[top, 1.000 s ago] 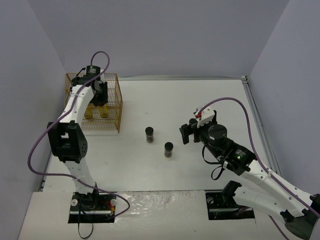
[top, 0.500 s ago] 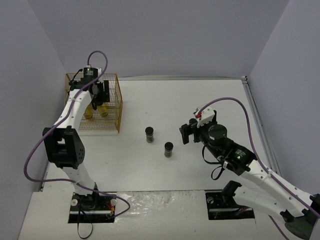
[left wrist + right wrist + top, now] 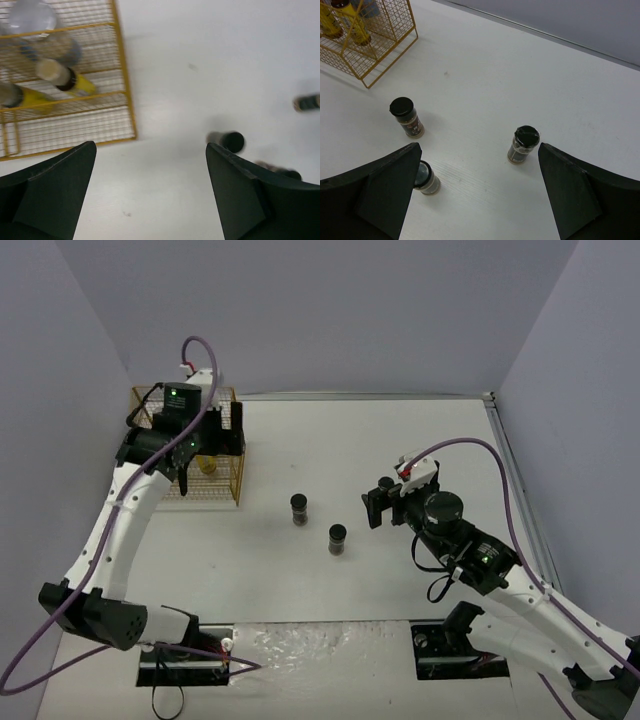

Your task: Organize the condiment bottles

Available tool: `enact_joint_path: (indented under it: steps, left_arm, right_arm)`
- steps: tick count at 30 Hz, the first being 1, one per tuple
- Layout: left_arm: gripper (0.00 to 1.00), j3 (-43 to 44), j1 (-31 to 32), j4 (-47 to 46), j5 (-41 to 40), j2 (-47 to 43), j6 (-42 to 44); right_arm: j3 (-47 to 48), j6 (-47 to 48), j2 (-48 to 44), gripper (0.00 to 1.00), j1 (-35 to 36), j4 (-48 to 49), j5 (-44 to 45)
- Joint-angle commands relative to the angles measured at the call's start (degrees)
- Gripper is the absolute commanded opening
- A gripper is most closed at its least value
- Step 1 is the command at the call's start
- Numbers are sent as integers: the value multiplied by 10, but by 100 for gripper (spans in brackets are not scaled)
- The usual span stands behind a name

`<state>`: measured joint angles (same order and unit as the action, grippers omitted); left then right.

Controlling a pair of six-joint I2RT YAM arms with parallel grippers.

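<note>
Three short dark black-lidded jars stand on the white table: one (image 3: 298, 508), one (image 3: 337, 538), and one (image 3: 523, 144) just ahead of my right gripper (image 3: 479, 150), which is open and empty. In the yellow wire basket (image 3: 125, 85) are two yellow brown-capped bottles (image 3: 67, 80) and two pale silver-lidded jars (image 3: 32, 15). My left gripper (image 3: 150, 150) hangs open and empty above the table just off the basket's right edge. In the top view, the left gripper (image 3: 218, 438) covers part of the basket (image 3: 240, 468).
The basket sits at the table's far left corner, close to the left wall. A raised rim (image 3: 500, 440) runs along the table's right side. Bare white tabletop (image 3: 320, 440) lies between the basket and the jars.
My left gripper went from shut to open, came up out of the basket, and shifted right as the arm swung over. The right arm has barely moved.
</note>
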<state>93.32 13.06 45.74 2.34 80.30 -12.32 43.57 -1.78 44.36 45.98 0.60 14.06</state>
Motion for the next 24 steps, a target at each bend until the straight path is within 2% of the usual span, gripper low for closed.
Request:
enact_joint_path:
  steps: [1,4,7,11,20,24]
  left_arm:
    - [90,-77,116,-21,22,-43,-45]
    - [92,-130,181,-56,10,-41,-62]
    - [89,-150,236,-88,-16,-9,-68]
    - [85,-155,271,-133,-26,36,-73]
    - [84,-137,281,-149,-45,128,-71]
    - [80,-133,282,-149,-58,156,-69]
  right_arm:
    - [9,-6,-9,100,-2,34,2]
    - [10,-7,-12,100,-2,32,0]
    - [9,-9,-16,100,-3,33,-2]
    - [11,-11,-16,100,-2,29,-4]
    - [15,-19,-21,100,-2,14,-8]
    - [11,-23,-28,100,-2,11,-11]
